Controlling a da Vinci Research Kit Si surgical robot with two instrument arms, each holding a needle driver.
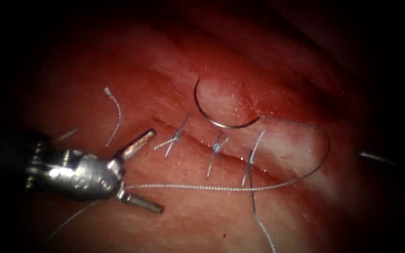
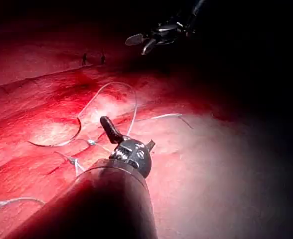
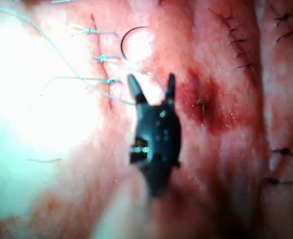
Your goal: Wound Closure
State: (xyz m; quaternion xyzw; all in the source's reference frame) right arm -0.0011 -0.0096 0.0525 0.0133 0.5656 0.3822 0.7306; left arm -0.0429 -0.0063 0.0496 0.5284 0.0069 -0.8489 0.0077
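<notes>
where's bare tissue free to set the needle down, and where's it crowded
Free: pale tissue below the long white thread, right of the left arm's open silver tool, holding nothing. Crowded: three knotted stitches along the cut; the curved steel needle lies loose above.

Three knotted stitches [image 1: 176,136] [image 1: 217,146] [image 1: 251,157] are sitting along one cut [image 1: 198,140] in the tissue [image 1: 287,145]. One curved needle [image 1: 212,115] is lying there, trailing one thread [image 1: 202,187]. Two loose thread ends are resting nearby.

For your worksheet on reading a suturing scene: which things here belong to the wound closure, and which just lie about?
Belonging to the job:
needle, lying free on the tissue
thread
cut with three stitches
left pincer, open, empty
right pincer, open, empty

Lying about:
two cut thread ends
</notes>
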